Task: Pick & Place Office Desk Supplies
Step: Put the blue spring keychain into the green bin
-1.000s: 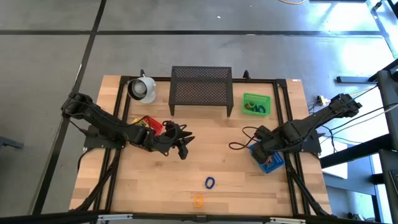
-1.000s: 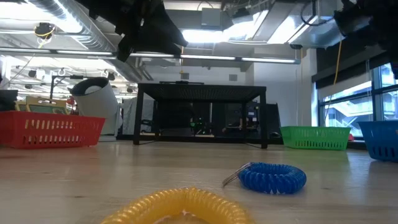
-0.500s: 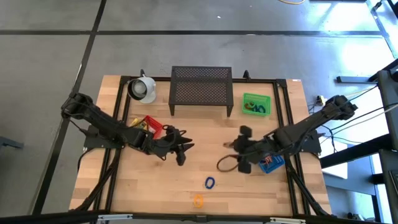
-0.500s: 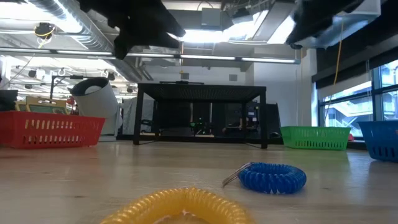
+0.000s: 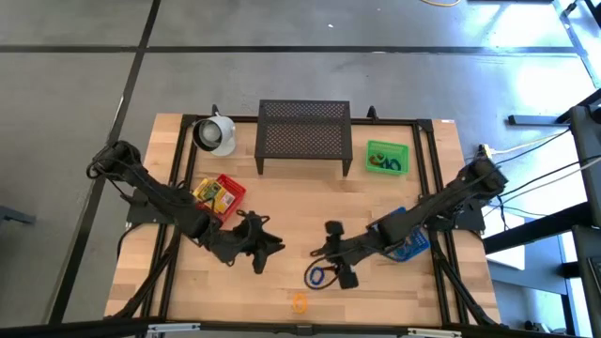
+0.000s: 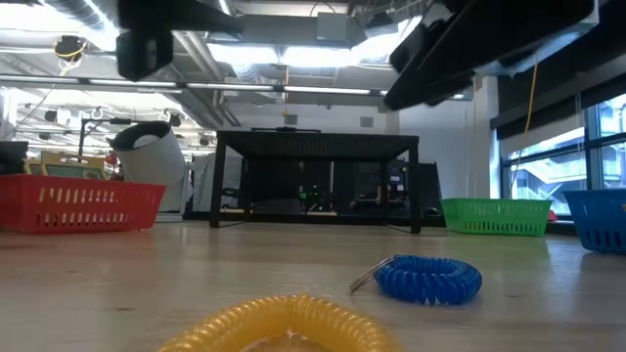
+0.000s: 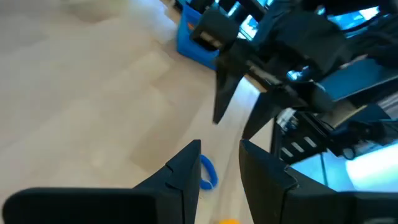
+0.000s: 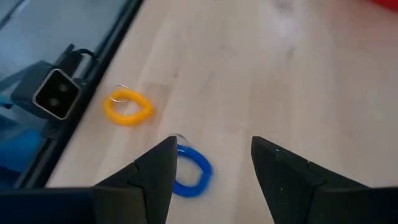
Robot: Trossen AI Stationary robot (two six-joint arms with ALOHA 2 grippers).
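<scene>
A blue coiled loop [image 5: 317, 275] and a yellow-orange coiled loop [image 5: 299, 302] lie flat on the wooden table near its near edge. The low view also shows the blue loop [image 6: 430, 279] and the yellow loop [image 6: 289, 323]. My right gripper [image 5: 331, 255] hangs open just above and right of the blue loop [image 8: 191, 171], with nothing between its fingers. My left gripper [image 5: 270, 255] stands open to the left of the loop, pointing toward the right gripper, also empty. The blue loop [image 7: 206, 173] shows past its fingers.
A red bin [image 5: 218, 195] holding yellow packets sits at the left, a green bin [image 5: 387, 157] with loops at the far right, and a blue bin [image 5: 408, 242] under the right arm. A white mug [image 5: 214, 133] and a black mesh stand [image 5: 303, 136] are at the far edge.
My right gripper has swung from over the blue bin toward the table's left and near edge, dropping lower and rolling, and now hangs beside the blue loop. My left gripper has moved toward the near edge and turned. Neither loop has moved.
</scene>
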